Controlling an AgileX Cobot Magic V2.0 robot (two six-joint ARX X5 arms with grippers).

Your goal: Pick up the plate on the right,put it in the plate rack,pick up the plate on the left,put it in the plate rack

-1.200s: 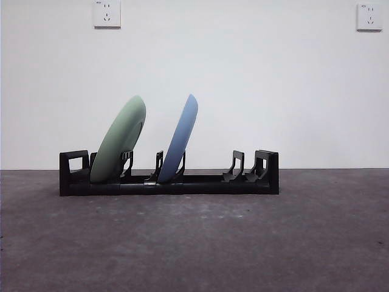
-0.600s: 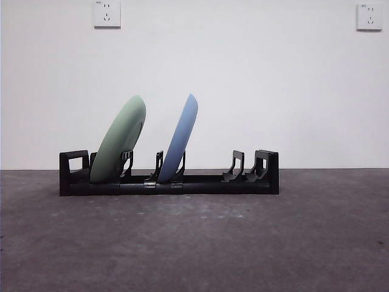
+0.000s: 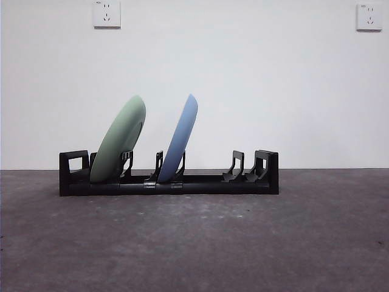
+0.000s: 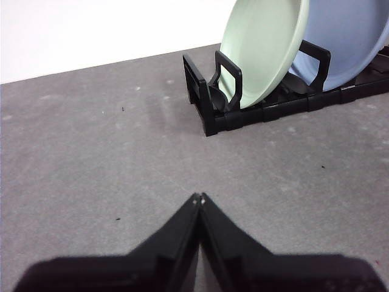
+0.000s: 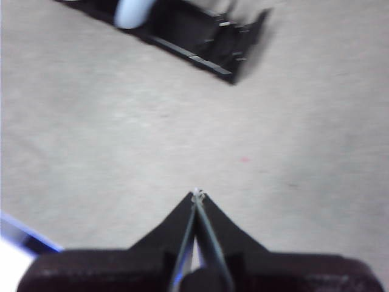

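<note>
The black plate rack [image 3: 200, 182] stands across the middle of the grey table. A green plate [image 3: 118, 140] leans in its left slots, and a blue plate [image 3: 180, 137] leans in the slots beside it. From the left wrist view the green plate [image 4: 261, 52] and blue plate [image 4: 343, 36] sit in the plate rack [image 4: 209, 106], well away from my left gripper [image 4: 199, 198], which is shut and empty over bare table. My right gripper [image 5: 197, 193] is shut and empty too, far from the rack's end [image 5: 234, 45].
Two wall sockets [image 3: 107, 13] [image 3: 369, 16] sit high on the white wall behind. The rack's right-hand slots [image 3: 249, 167] hold nothing. A blue-and-white edge [image 5: 18, 234] shows in the right wrist view.
</note>
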